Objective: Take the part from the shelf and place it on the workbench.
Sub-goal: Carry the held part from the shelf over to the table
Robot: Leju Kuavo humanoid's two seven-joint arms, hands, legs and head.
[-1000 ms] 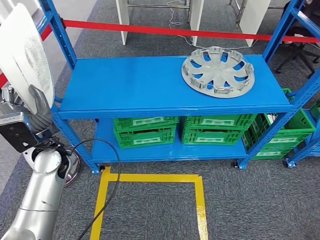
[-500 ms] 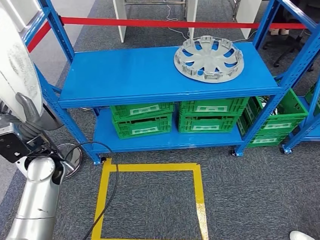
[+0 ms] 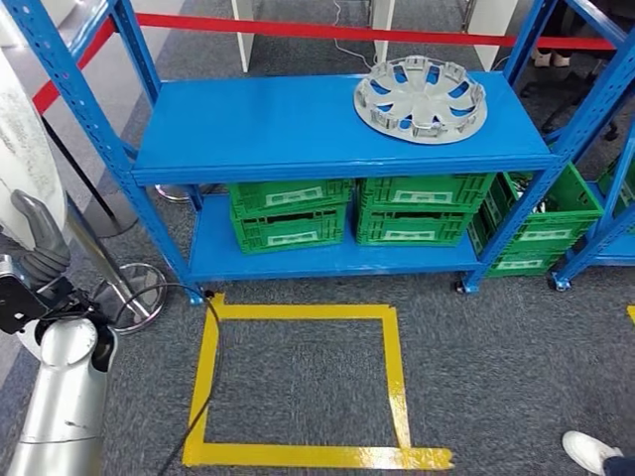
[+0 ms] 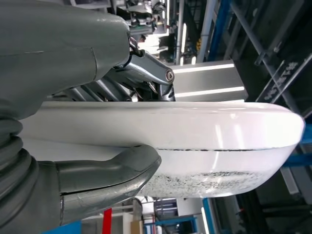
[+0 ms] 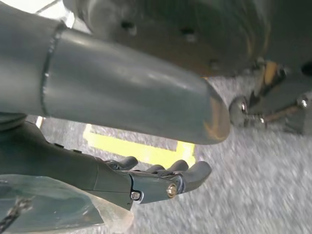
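My left hand [image 3: 39, 250] grips a large white curved part [image 3: 21, 149] at the far left of the head view, held up on edge. In the left wrist view the thumb [image 4: 110, 170] presses one face of the white part [image 4: 221, 141] and the darker fingers lie behind it. A silver hubcap [image 3: 421, 99] lies flat on the right end of the blue shelf's [image 3: 285, 129] top level. My right hand [image 5: 110, 178] hangs low over grey carpet, holding nothing, with its thumb apart from its fingers.
Green crates [image 3: 288, 223] fill the shelf's lower level. A yellow tape rectangle [image 3: 397, 397] marks the carpet in front. A stanchion base [image 3: 135, 288] stands by my left arm, and red barrier tape [image 3: 337, 32] runs behind. A person's shoe [image 3: 591, 451] is at the lower right.
The whole picture has shifted: the camera has drawn back from the shelf and more floor shows. My left hand still holds the white part.
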